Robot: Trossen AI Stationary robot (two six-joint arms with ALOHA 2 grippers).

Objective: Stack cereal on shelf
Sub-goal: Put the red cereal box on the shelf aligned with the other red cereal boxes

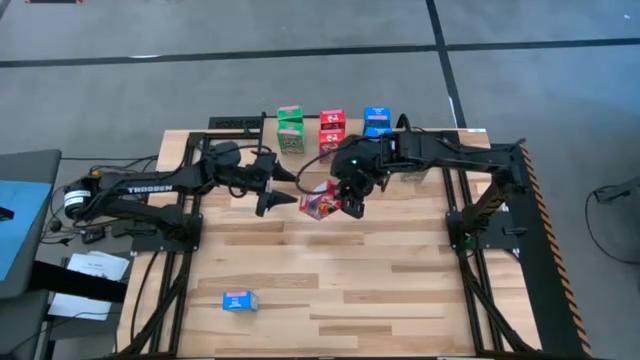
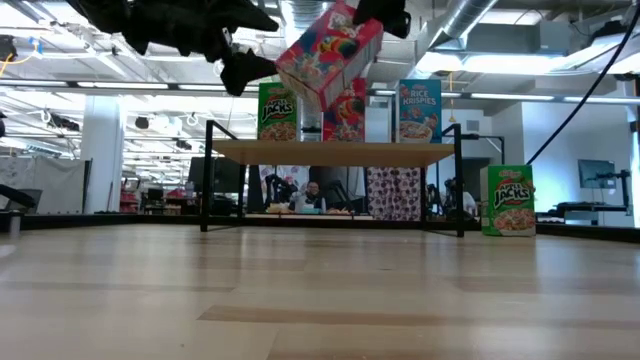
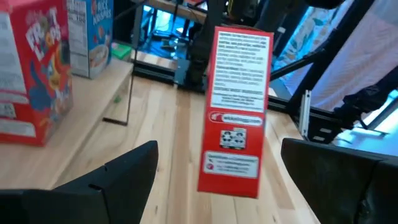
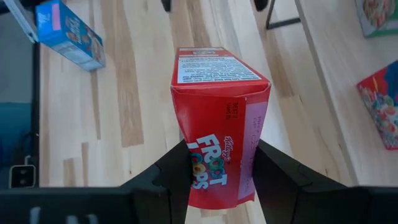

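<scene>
high view: red cereal box [image 1: 322, 203] clamped in right tool [image 1: 347, 200], left tool [image 1: 283, 192] wide just beside; best kept level onto shelf [image 1: 440, 131].

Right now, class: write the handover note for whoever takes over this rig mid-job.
Right gripper: fingers shut on a red cereal box, held tilted in the air before the shelf.
Left gripper: open, empty, beside that box.
Done: green, red and blue boxes stand on the shelf.
Left: place the held box; fetch the blue box standing on the near table and the green box standing beside the shelf.
</scene>
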